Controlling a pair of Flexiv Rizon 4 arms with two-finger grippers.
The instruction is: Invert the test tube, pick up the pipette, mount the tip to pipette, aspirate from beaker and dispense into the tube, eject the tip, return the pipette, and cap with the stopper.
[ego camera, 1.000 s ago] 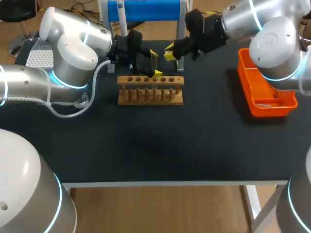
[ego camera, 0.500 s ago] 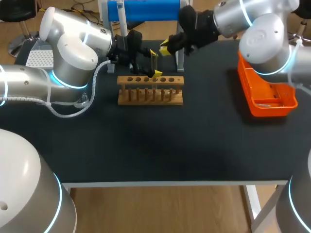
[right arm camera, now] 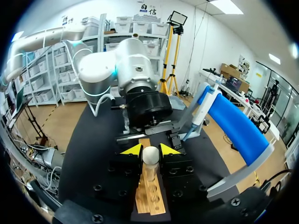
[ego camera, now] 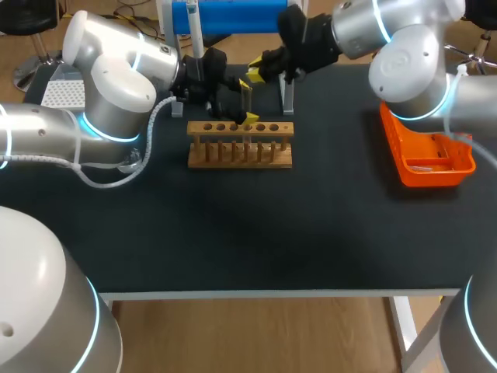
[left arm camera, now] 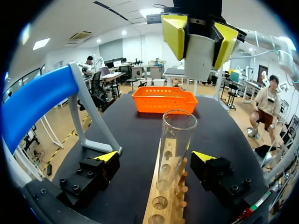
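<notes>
A wooden rack (ego camera: 241,155), an orange basket (ego camera: 435,177) and a blue-topped stand (ego camera: 225,17) are borne by the black table (ego camera: 311,233)

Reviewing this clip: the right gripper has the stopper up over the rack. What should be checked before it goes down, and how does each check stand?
1. Grip: right gripper shut on stopper, both yellow tips against it: ok.
2. Target: test tube upright in wooden rack, mouth uncovered: ok.
3. Support: left gripper steadying the tube: not ok, fingers open, apart from the glass.
4. Alignment: stopper centred over the tube's mouth: cannot tell.
5. Tool: pipette hanging on blue stand: ok.
</notes>
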